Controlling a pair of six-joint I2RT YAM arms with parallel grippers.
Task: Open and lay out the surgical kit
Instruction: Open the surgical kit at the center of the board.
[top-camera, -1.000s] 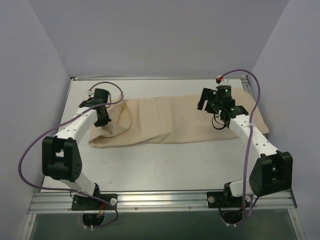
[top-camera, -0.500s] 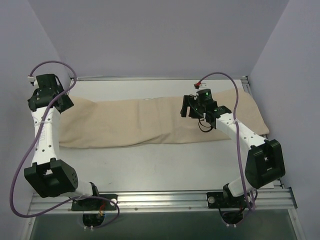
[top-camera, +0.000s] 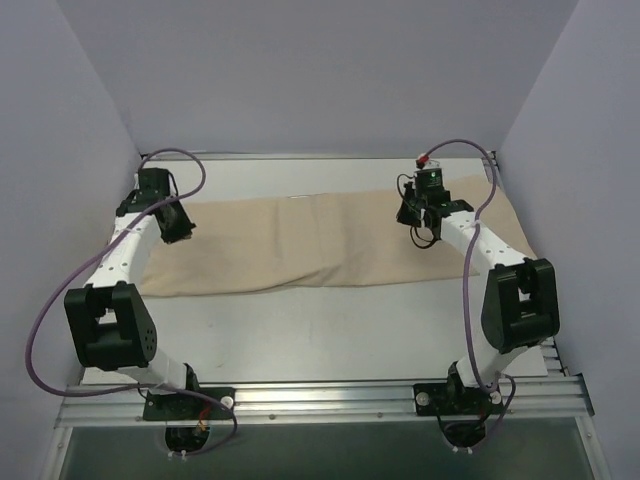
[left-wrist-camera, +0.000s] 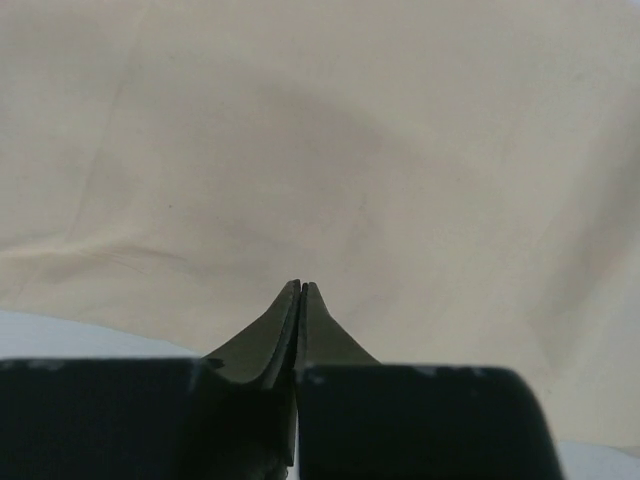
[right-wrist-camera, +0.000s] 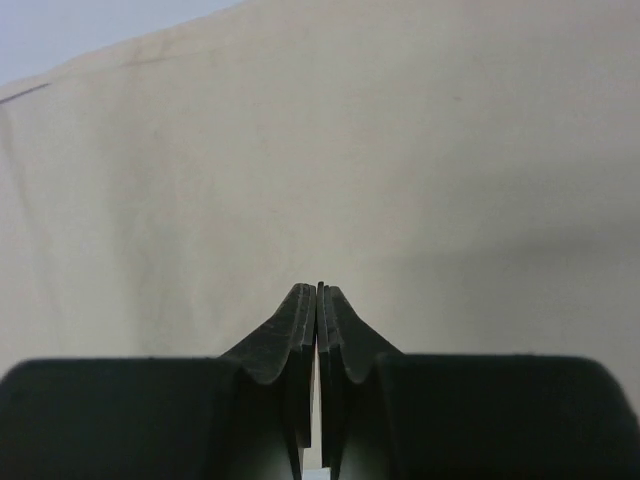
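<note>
**A:** Beige fabric fills both wrist views. Where does it lie?

**B:** The cloth wrap (top-camera: 330, 245) stretches as one long band across the far half of the table (top-camera: 330, 335). It runs from the left side of the overhead frame to the right side. It looks mostly flat, with soft creases, and its lower edge sags a little toward the left end.

**A:** And the left gripper (top-camera: 176, 228)?

**B:** It sits in the upper left of the overhead frame, raised above the left end of the wrap. In its own wrist view the jaws are pressed together, with only a hairline seam between the tips. The cloth is close behind them and a strip of pale table shows at the lower left. I can't tell whether a fold is caught between the tips.

**A:** The right gripper (top-camera: 414, 218)?

**B:** It is in the upper right of the overhead frame, over the right part of the wrap and inside its far edge. Its jaws are closed too, and the tips meet at the centre of the wrist view. A thin pale slit shows lower down between the fingers (right-wrist-camera: 296, 320). Cloth fills almost everything behind them. Whether they are pinching fabric or are merely closed above it, I can't tell.
</note>
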